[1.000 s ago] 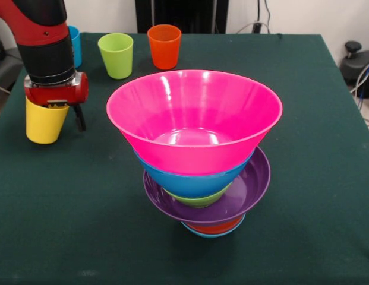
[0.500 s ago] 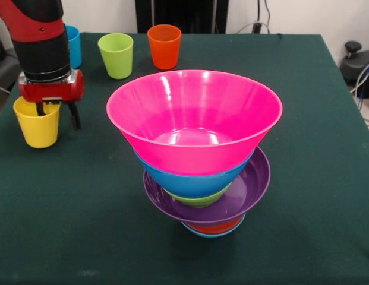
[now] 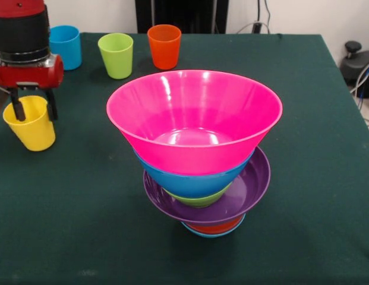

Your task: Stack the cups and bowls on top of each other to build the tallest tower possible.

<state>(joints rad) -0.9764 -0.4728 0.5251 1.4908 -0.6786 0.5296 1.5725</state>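
The tower stands mid-table: a light-blue bowl point(image 3: 200, 232) and an orange bowl point(image 3: 217, 227) lowest, then the wide purple bowl point(image 3: 246, 187), a green bowl point(image 3: 199, 200), the deep blue bowl point(image 3: 187, 181) and the large pink bowl point(image 3: 194, 119) on top. At the left, the yellow cup point(image 3: 30, 129) stands slightly tilted near the table edge. My gripper point(image 3: 34, 108) hangs open over it, one finger point(image 3: 18, 110) inside the cup's mouth and the other point(image 3: 51, 105) just outside its right rim. Blue point(image 3: 65, 46), lime green point(image 3: 116, 54) and orange point(image 3: 164, 46) cups stand in a row at the back.
The dark green tablecloth point(image 3: 83, 225) covers the table; its left edge runs close beside the yellow cup. A black object with cables point(image 3: 358, 59) sits off the table at the right.
My gripper has moved left, uncovering the blue cup behind it. The yellow cup has shifted left with it and now leans a little, and one finger now reaches into its mouth.
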